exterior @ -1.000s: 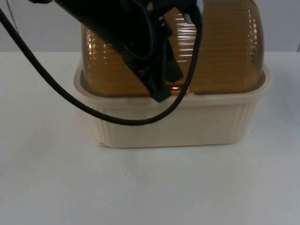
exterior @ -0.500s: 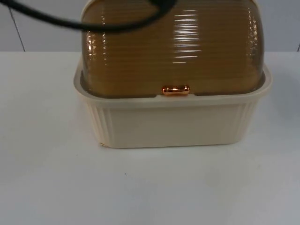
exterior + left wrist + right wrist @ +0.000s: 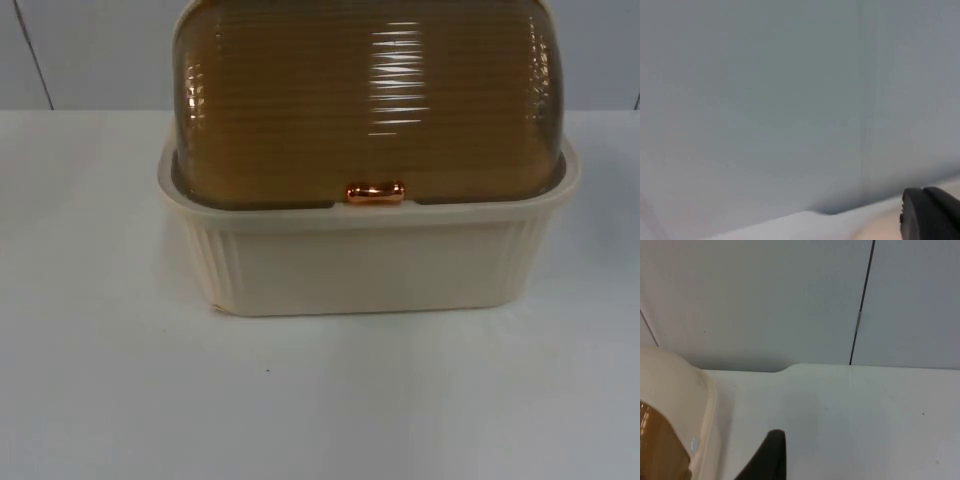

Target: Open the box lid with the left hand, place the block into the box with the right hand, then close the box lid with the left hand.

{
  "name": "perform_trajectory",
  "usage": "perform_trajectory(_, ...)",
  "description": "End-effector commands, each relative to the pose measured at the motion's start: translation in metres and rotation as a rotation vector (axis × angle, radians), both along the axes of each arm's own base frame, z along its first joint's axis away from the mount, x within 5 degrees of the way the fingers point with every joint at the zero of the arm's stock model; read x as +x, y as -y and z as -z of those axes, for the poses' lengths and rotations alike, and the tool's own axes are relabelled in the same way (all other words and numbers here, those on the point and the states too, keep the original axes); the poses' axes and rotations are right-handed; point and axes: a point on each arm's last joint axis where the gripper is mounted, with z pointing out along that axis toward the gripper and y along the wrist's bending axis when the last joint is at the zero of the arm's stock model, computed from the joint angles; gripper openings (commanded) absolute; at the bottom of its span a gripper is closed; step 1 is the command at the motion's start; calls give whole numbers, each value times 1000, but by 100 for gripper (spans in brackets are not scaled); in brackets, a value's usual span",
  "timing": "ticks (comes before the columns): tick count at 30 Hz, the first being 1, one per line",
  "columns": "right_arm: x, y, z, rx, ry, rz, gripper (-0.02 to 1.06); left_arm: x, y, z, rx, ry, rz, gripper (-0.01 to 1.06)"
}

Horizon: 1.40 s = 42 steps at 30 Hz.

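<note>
A cream ribbed box (image 3: 365, 265) stands at the middle of the table in the top view. Its amber see-through domed lid (image 3: 365, 105) is down on the rim, with a small copper handle (image 3: 375, 192) at the front edge. What lies inside cannot be made out through the lid. A black part of my left gripper (image 3: 931, 216) is raised and faces the grey partition wall above the table's far edge. My right gripper (image 3: 771, 456) waits low over the white table, beside the box's rounded cream corner (image 3: 682, 410).
The grey partition wall (image 3: 90, 55) closes the table behind the box, with a dark seam (image 3: 861, 305) in it. White table top (image 3: 320, 400) stretches in front of the box and to both sides.
The left arm, which hung in front of the lid near the handle, has pulled up and out of the top view. The lid stays down.
</note>
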Motion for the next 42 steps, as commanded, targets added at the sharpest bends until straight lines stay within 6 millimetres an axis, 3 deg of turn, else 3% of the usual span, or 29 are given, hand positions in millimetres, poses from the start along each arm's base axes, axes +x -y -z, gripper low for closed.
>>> perform_trajectory(1,-3,1,-3,3,11,7,105,-3,-20,-4,-92,-14,-74,0)
perform_trajectory(3,-3,1,-3,3,11,7,105,-5,-44,-5,-95,-24,-143,0)
perform_trajectory(7,-3,1,-3,3,11,7,105,-9,-60,-5,-32,-39,-174,0)
perform_trajectory(16,-3,1,-3,3,13,7,105,-12,-66,9,9,-125,-231,0)
perform_trajectory(21,-3,1,-3,3,11,7,105,-19,-68,42,7,-208,-267,0)
perform_trajectory(26,-3,1,-3,3,11,7,105,-33,-65,31,68,-105,-271,0)
perform_trajectory(33,-3,1,-3,3,11,7,105,-42,-61,25,76,-108,-249,0)
perform_trajectory(40,-3,0,-3,26,12,5,105,-41,-32,25,105,-106,-147,0)
perform_trajectory(42,-3,0,-2,27,4,4,105,-40,-27,25,79,-101,-142,8)
